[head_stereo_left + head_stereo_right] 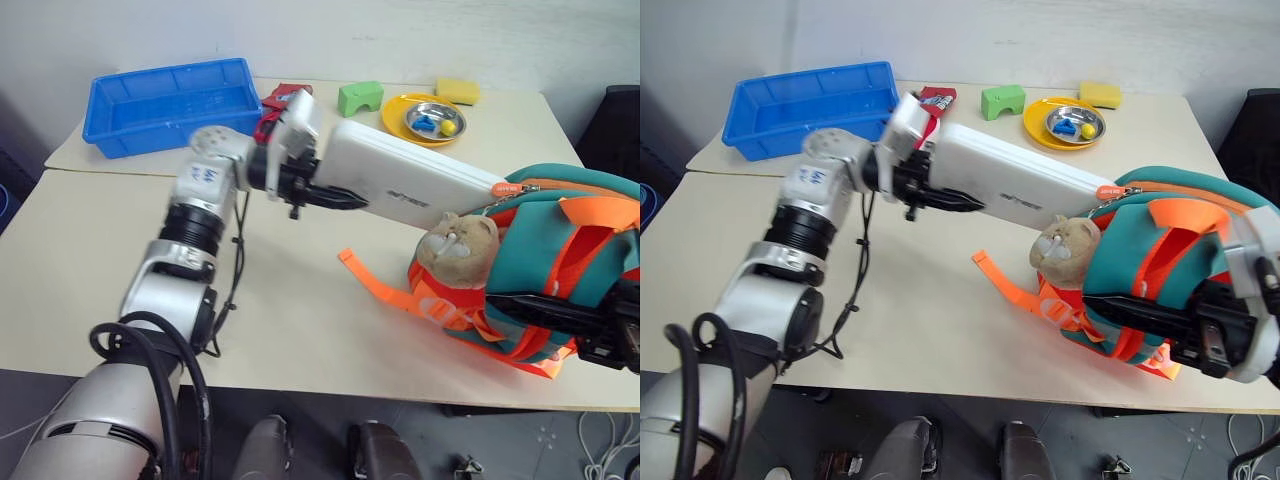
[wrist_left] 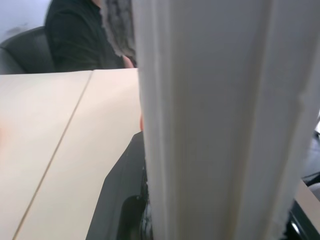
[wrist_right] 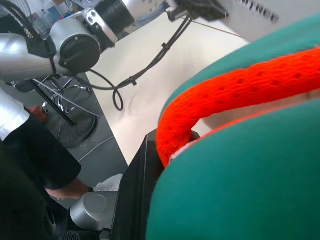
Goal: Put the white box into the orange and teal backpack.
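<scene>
Nearest, at the counter's (image 1: pixel 300 340) front right corner, the orange and teal backpack (image 1: pixel 1160 270) slumps soft and floppy, a tan plush toy (image 1: pixel 458 250) on its front. The right tool (image 1: pixel 1200 335) is clamped shut on the backpack's fabric beside an orange strap (image 3: pixel 235 95), steadying it. Its mouth faces the counter's middle; what is inside I cannot tell. Above mid-counter, the left tool (image 1: pixel 335 200) grips one end of the white box (image 1: pixel 415 180), its far end touching the bag's top rim. It looks stiff, smooth and probably light, so an end grip suits. Farther back, a yellow plate (image 1: pixel 400 128) holds a metal bowl (image 1: pixel 432 122) with small coloured pieces, and a blue tray (image 1: pixel 170 100) sits at the back left.
</scene>
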